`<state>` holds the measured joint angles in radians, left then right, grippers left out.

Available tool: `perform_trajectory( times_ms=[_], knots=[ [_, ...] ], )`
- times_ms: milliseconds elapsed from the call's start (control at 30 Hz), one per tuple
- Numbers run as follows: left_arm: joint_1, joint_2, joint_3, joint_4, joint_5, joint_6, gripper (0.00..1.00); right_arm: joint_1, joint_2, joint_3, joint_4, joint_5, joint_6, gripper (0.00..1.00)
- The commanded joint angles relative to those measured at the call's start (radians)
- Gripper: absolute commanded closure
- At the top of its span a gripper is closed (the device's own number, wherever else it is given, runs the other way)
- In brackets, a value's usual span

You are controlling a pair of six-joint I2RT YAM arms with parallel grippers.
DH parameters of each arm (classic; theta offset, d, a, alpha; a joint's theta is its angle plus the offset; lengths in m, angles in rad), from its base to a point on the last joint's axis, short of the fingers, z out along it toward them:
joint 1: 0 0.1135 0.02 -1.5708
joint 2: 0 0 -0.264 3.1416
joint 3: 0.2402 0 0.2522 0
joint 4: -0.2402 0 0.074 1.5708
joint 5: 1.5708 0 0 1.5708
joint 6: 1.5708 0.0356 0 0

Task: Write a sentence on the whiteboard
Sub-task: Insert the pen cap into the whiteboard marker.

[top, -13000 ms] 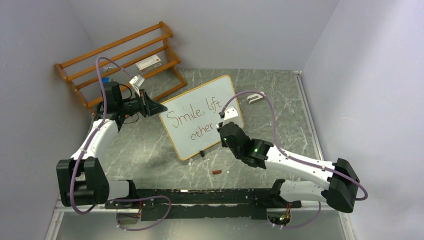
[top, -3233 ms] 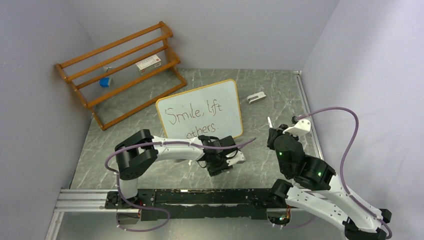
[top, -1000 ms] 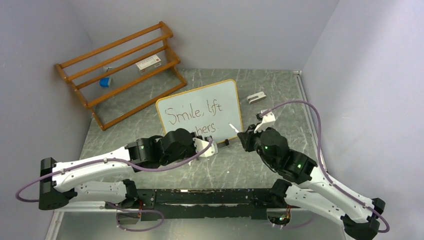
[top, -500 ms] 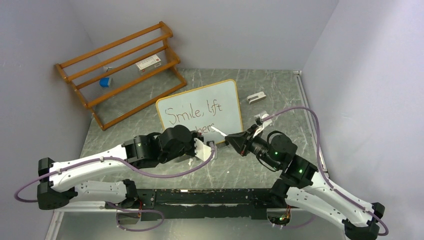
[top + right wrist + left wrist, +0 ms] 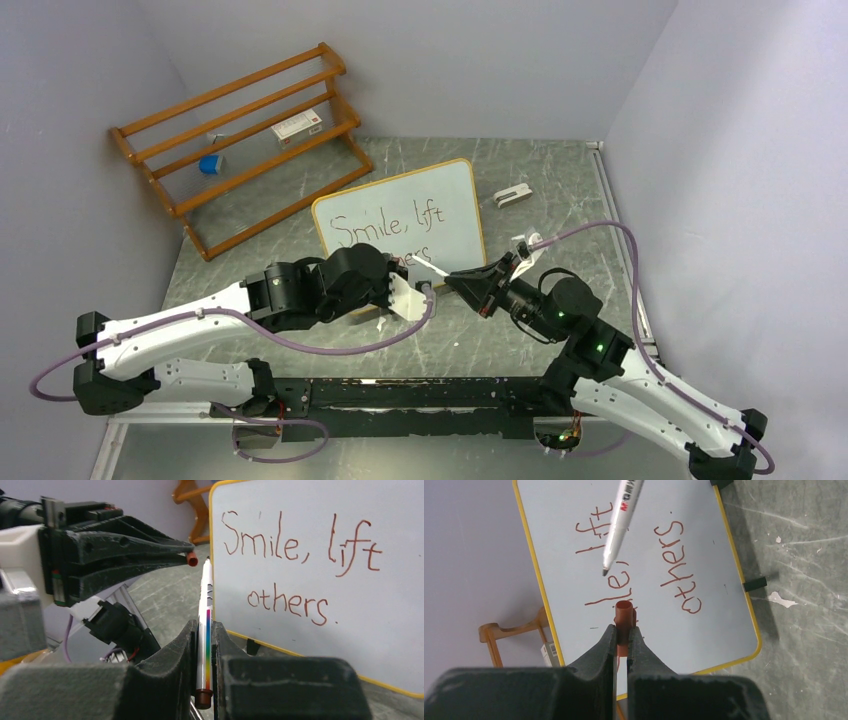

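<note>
Top, left-wrist and right-wrist views of the two-arm rig, read from left to right.

Far left corner: an orange-brown slatted rack (image 5: 240, 85) leans at the wall, carrying a small white box (image 5: 297, 125) and a blue object (image 5: 208, 164).

Left of centre: the left gripper (image 5: 623, 630) reaches in front of the whiteboard's lower edge. Its fingers are pressed together on a red-brown marker cap (image 5: 624, 614), whose open end sticks out past the fingertips.

Centre: the whiteboard (image 5: 450, 190) stands tilted back on small black feet on the grey-green marbled table (image 5: 260, 260). The sentence (image 5: 285, 602) reads "Smile, lift others." in two lines. In the top view the left gripper hides the start of the second line.

Right of centre: the right gripper (image 5: 205, 627) is clamped on the barrel of a white marker (image 5: 206, 600), with the butt end behind the fingers (a rainbow stripe runs along the barrel). The marker's bare tip points toward the cap, near it but apart. Both are held in front of the board, and neither touches it.

Right: a small white clip-like piece (image 5: 512, 195) lies on the table just beyond the board's right edge.
</note>
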<state>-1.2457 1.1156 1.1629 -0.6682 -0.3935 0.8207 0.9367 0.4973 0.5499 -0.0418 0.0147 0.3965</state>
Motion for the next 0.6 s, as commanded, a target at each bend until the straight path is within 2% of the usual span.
perform_trajectory(
  times_ms=[0,567],
  knots=[
    [-0.013,0.009,0.045,-0.055,-0.040,0.024,0.95,-0.005,-0.014,-0.013,0.074,-0.052,0.008,1.00],
    [-0.033,0.027,0.068,-0.073,-0.059,0.024,0.95,-0.005,0.021,-0.009,0.075,-0.097,0.025,1.00]
  ],
)
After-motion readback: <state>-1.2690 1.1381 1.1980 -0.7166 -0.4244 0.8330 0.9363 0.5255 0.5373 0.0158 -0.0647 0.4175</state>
